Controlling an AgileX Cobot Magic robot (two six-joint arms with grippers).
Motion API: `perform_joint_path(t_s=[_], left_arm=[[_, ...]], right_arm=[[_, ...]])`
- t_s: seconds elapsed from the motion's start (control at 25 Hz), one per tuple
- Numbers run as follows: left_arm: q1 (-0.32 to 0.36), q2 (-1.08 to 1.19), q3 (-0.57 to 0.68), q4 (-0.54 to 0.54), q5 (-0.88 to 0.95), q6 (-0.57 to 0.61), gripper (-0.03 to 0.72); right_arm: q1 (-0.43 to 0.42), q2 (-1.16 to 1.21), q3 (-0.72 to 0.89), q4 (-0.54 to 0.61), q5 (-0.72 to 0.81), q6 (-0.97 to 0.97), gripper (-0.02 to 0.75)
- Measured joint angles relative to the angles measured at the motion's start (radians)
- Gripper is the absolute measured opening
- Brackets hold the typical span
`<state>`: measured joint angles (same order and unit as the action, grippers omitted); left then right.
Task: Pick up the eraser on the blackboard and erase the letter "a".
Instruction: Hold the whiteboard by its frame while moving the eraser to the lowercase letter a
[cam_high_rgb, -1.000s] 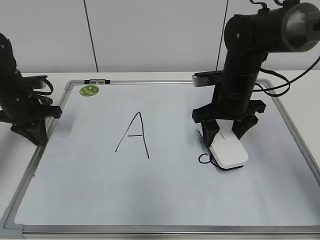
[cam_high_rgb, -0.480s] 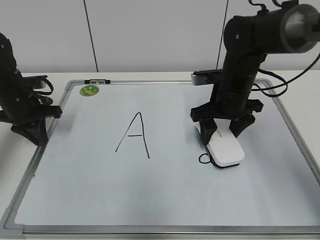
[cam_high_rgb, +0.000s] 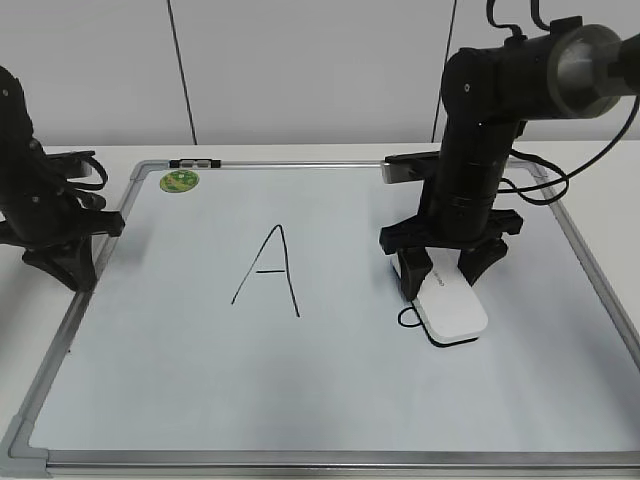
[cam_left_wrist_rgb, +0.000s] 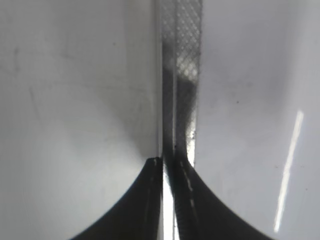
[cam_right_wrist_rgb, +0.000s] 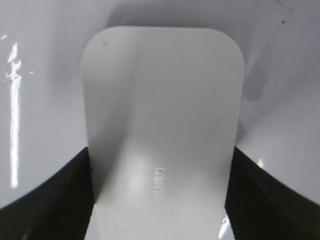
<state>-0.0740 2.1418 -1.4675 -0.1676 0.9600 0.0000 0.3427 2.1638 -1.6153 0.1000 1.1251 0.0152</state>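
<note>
My right claw (cam_high_rgb: 443, 268) is closed on the eraser (cam_high_rgb: 451, 309), one finger on each long side. Right wrist view confirms it: the dark fingers (cam_right_wrist_rgb: 55, 195) press both edges of the eraser (cam_right_wrist_rgb: 162, 130), its white top faces the camera and the grey lettering is near the bottom of the frame.

The eraser lies flat on the blackboard (cam_high_rgb: 330, 400), right of centre, long axis running diagonally toward the lower right. Its dark underside shows as a thin line along the near edge.

The letter "a" (cam_high_rgb: 407, 318) is mostly covered. Only a small black loop sticks out at the eraser's left edge, touching it. Can't tell how much ink is under the block.

The capital "A" (cam_high_rgb: 270, 270) is left of centre, well apart from the eraser and intact. The green sticker (cam_high_rgb: 178, 181) sits in the board's far-left corner.

My left claw (cam_high_rgb: 62, 262) is parked at the board's left edge, over the frame, holding nothing. In the left wrist view the two fingers (cam_left_wrist_rgb: 145, 200) are nearly together with a thin bright sliver between them, lined up on the grey frame strip (cam_left_wrist_rgb: 182, 75). I read that as closed.

The board lies flat on the white surface (cam_high_rgb: 600, 170).
</note>
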Motion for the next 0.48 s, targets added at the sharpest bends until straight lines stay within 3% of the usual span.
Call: perform_joint_path(t_s=[0.24,0.48], left_arm=[[0.000,0.000,0.000,0.000,0.000,0.000,0.064],[0.000,0.000,0.000,0.000,0.000,0.000,0.064]], right_arm=[[0.033,0.002,-0.004,-0.020,0.004,-0.002,0.533],[0.121,0.006,-0.006,-0.020,0.004,-0.004,0.534]])
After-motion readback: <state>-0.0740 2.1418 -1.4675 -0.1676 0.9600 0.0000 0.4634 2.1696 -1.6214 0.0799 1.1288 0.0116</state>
